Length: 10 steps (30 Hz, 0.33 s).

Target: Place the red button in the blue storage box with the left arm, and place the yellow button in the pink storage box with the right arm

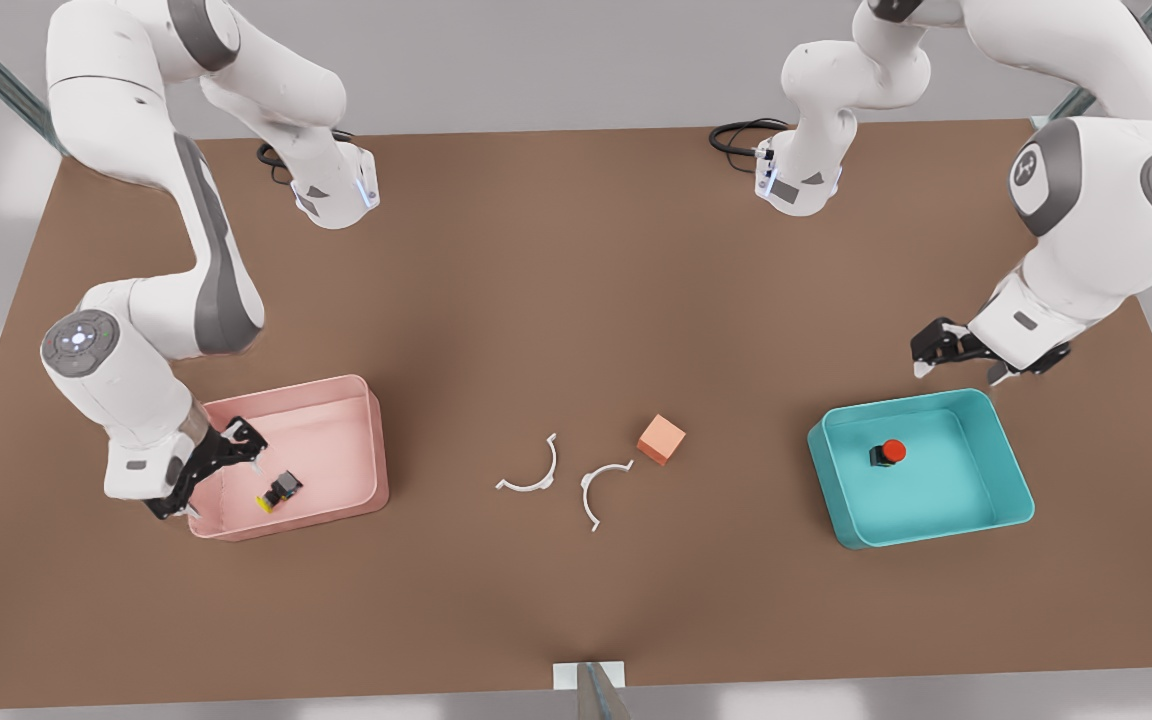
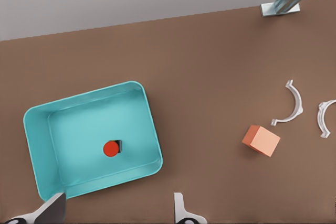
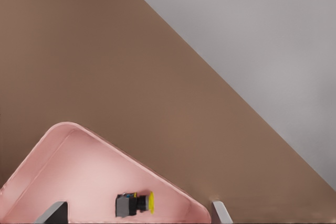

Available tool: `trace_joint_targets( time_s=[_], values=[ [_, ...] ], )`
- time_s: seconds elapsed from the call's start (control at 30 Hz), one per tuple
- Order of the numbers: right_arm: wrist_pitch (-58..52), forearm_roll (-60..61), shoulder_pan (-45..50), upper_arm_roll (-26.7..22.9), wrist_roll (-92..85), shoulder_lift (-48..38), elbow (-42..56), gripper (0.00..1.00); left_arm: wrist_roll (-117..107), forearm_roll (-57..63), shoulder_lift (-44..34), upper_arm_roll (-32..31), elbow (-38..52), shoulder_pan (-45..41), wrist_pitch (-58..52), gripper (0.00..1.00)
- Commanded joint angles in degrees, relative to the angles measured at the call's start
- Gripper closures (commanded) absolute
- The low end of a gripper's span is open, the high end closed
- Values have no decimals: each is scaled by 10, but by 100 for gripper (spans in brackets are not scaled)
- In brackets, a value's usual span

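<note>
Inside each box [image 1: 921, 468] [image 1: 301, 455], its button [image 1: 889, 453] [image 1: 281, 490]; both pincers [image 1: 956, 370] [image 1: 241, 450] wide, empty.

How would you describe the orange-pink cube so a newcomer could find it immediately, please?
On the brown table, look midway between the pink storage box and the blue storage box. The orange-pink cube sits there beside two white curved clips, the only solid block outside either box.

Soft, even, bright light falls from above on the brown table [image 1: 576, 300], with only faint blurred shadows under the arms and trays, no glare, and the rendered edges slightly smeared.
</note>
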Motion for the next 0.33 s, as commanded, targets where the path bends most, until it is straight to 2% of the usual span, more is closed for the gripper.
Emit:
trace_joint_targets(
  time_s=[0.0,0.03,0.07,0.1,0.2,0.3],
  values=[
    [-208,18,40,-37,368,-66,6,0,-29,3,1,0,2,-3,-62,0],
    [-278,54,83,-99,408,-75,48,0,-29,3,1,0,1,-3,-62,0],
    [-289,81,83,-118,406,-66,65,0,-29,3,1,0,1,-3,-62,0],
    [-345,104,86,-140,381,-27,128,0,-29,3,1,0,1,-3,-62,0],
    [-318,86,76,-143,379,-18,130,0,-29,3,1,0,1,-3,-62,0],
    [-279,86,88,-126,388,-5,109,0,-29,3,2,0,1,-3,-62,0]
  ],
)
